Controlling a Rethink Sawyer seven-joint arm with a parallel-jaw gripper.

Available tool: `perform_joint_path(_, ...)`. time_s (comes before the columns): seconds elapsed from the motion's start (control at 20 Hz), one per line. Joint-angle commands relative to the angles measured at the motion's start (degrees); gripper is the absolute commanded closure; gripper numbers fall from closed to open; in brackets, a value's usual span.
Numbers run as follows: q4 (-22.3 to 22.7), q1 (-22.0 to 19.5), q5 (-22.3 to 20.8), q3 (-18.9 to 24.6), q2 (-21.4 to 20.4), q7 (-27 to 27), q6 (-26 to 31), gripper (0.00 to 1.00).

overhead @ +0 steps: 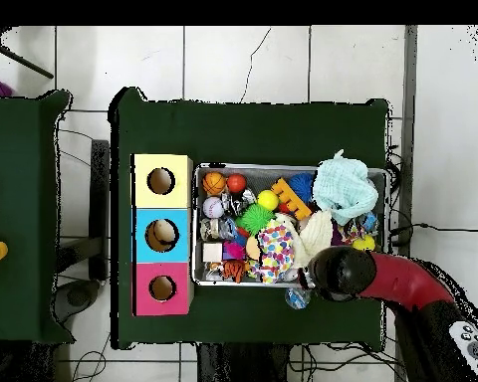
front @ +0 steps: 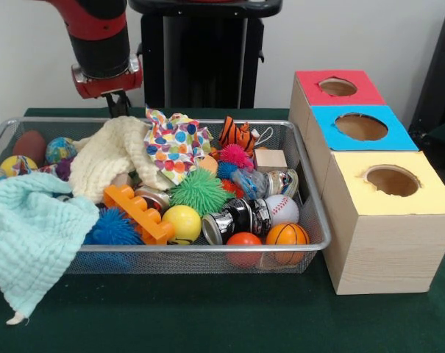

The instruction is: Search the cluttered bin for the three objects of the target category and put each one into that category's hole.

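The cluttered bin [front: 207, 250], a silver wire mesh basket, fills the left and middle of the front view and shows in the overhead view [overhead: 283, 167]. It holds balls, spiky balls, cans, cloths and toys. Three wooden boxes stand beside it, with a red [front: 310, 88], a blue [front: 325, 125] and a yellow top [front: 347, 184], each with a round hole. My gripper [front: 119, 107] hangs at the bin's far rim, behind a cream cloth [front: 112, 158]. In the overhead view the arm's head [overhead: 333, 274] hides it. Bare wood shows in the blue box's hole [overhead: 163, 235].
A light teal cloth [front: 31, 235] drapes over the bin's front left corner. A polka-dot cloth [front: 174, 143], a green spiky ball [front: 200, 191], an orange block toy [front: 137, 213], cans [front: 237, 218], a baseball [front: 281, 208] and a basketball [front: 287, 235] lie inside.
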Motion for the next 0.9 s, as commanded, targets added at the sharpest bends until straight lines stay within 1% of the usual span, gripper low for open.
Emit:
perform_joint_path(0.05, -1.61, -1.82, -2.42, 0.58, 10.97, 1.49, -1.99, 1.00)
perform_joint_path(0.25, -1.06, -3.16, -2.48, 0.01, 14.20, 2.97, -5.14, 1.00)
perform_joint_path(0.55, 1.11, -5.68, -2.08, -0.98, 17.51, 4.92, -10.08, 1.00)
perform_joint_path(0.75, 2.66, -6.62, -1.46, -1.87, 18.23, 6.08, -12.18, 1.00)
perform_joint_path(0.85, 3.62, -6.80, -1.41, -1.89, 17.69, 6.42, -13.73, 1.00)
perform_joint_path(0.9, 3.65, -6.29, -1.33, -1.99, 17.14, 6.41, -13.34, 1.00)
